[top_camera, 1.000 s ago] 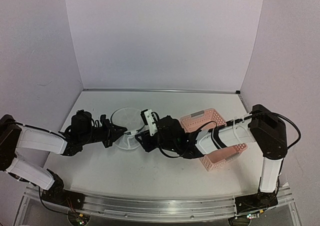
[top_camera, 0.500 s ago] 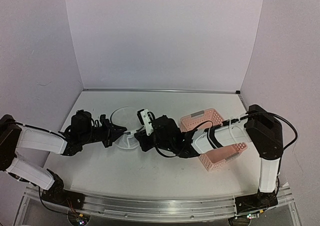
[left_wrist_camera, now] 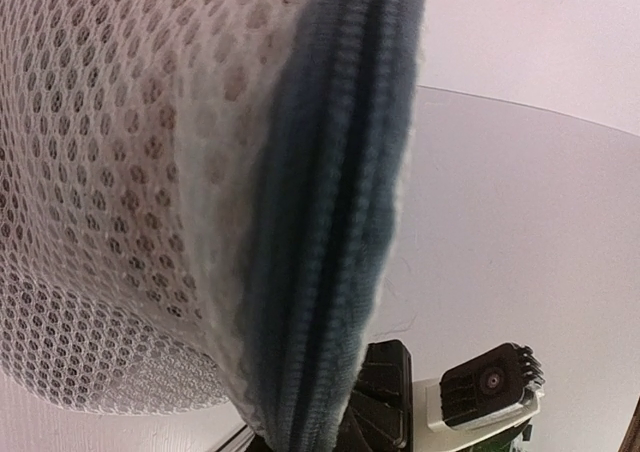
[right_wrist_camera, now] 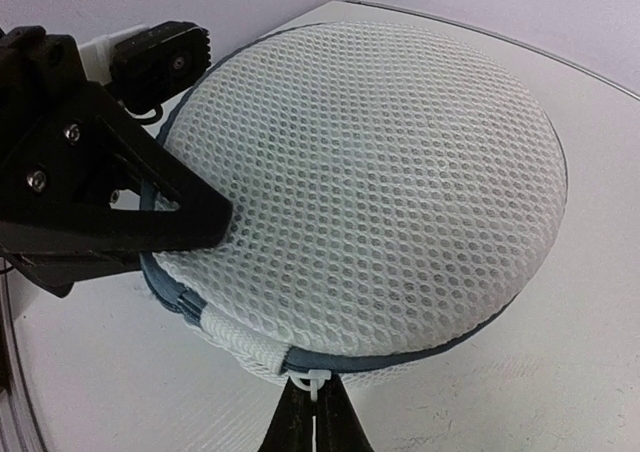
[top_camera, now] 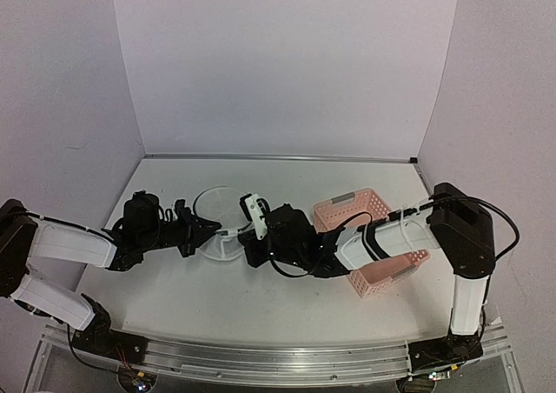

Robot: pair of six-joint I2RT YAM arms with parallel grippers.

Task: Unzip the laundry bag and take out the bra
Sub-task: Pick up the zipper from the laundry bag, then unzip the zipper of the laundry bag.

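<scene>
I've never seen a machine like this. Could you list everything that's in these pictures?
White mesh laundry bag with dark zipper rim: one, white, mid-table between the arms; its contents are unclear through the mesh.
Small white zipper pull: one, white, on the bag's rim nearest the right wrist camera.
Pink perforated plastic basket: one, pink, right side of the table, partly under the right arm.
Table: one, white, under everything.
Backdrop walls: three panels, pale, behind and beside the table.
Left arm: one, black and white, reaching in from the left.
Right arm: one, black and white, reaching across the basket.
Left pincer: one, black, shut on the bag's rim.
Right pincer: one, black, shut on the zipper pull.
</scene>
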